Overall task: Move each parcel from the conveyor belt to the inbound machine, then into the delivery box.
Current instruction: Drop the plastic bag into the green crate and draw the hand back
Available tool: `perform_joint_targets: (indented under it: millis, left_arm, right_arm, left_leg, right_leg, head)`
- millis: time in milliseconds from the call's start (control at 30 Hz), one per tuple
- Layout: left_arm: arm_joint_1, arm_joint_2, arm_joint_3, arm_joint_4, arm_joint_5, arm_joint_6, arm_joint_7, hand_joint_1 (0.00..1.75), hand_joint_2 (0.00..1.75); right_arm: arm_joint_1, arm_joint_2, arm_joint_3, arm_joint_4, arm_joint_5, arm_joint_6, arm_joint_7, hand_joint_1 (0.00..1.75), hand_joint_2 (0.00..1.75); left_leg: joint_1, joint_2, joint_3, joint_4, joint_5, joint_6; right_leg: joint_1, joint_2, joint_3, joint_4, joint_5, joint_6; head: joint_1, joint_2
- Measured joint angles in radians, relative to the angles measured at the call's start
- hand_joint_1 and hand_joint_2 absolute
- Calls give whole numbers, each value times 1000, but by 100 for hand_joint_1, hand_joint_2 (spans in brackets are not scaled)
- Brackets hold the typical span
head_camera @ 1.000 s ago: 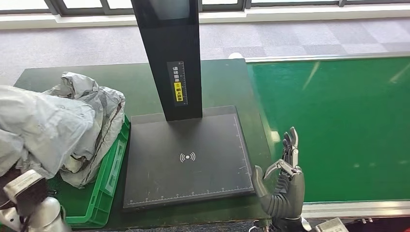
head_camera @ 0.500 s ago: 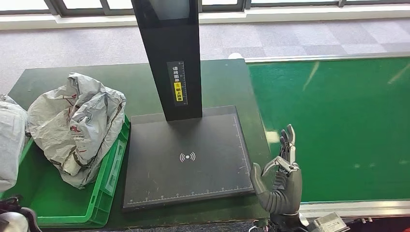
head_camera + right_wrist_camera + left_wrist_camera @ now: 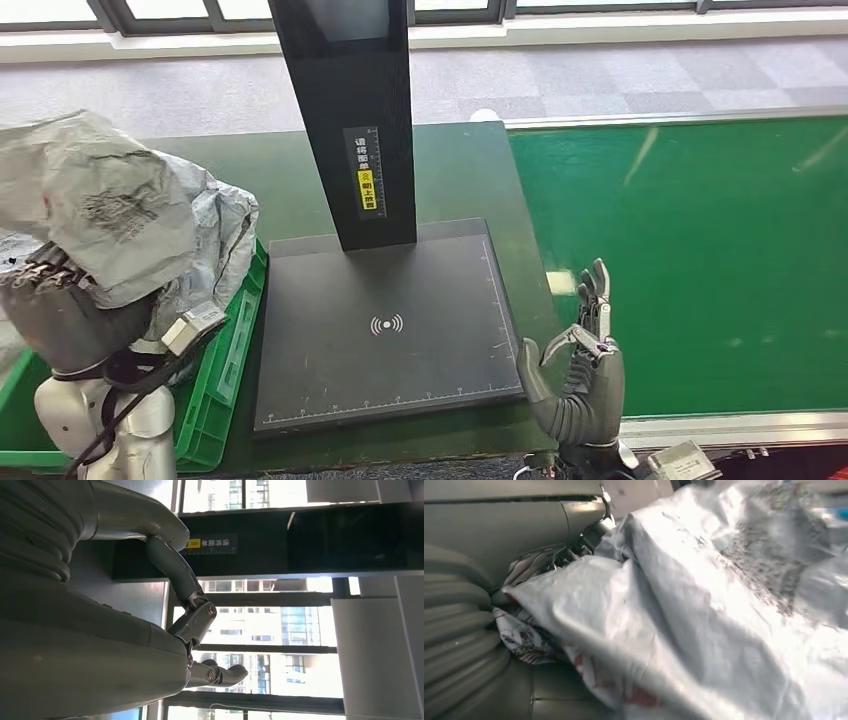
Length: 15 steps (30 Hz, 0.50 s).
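Bright daylight enters from the windows (image 3: 60, 12) at the far side; pale glare streaks the green conveyor belt (image 3: 700, 250); the left wrist view is soft, the grey parcel (image 3: 704, 615) blurred; the right wrist view is backlit, its windows overexposed.

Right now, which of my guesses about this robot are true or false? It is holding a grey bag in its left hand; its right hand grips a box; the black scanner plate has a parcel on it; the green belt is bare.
1. The left hand holds a grey bag. True.
2. The right hand grips a box. False: it is open and holds nothing.
3. The black scanner plate has a parcel on it. False: nothing lies on it.
4. The green belt is bare. True, as far as the head view shows.
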Motion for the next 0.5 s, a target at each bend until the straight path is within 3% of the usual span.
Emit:
perform_joint_targets:
  millis: [100, 300, 500]
  left_arm:
    - [-11, 8, -18, 52, -30, -1, 25, 175, 175]
    - [-15, 52, -58, 167, -231, -96, 245, 175, 175]
    - [-47, 100, -68, 296, -335, -142, 388, 175, 175]
  right_arm:
    - [1, 0, -1, 0, 0, 3, 0, 0, 175]
    - [6, 0, -13, 0, 6, 25, 0, 0, 175]
    - [15, 0, -16, 0, 14, 24, 0, 0, 175]
  left_leg:
    - [0, 0, 0, 0, 0, 0]
    - [0, 0, 0, 0, 0, 0]
    - [0, 0, 0, 0, 0, 0]
  right_leg:
    - [0, 0, 0, 0, 0, 0]
    - [0, 0, 0, 0, -1, 0]
    - [1, 0, 0, 0, -1, -1]
  head:
    - [0, 0]
    - [0, 0]
    - [0, 0]
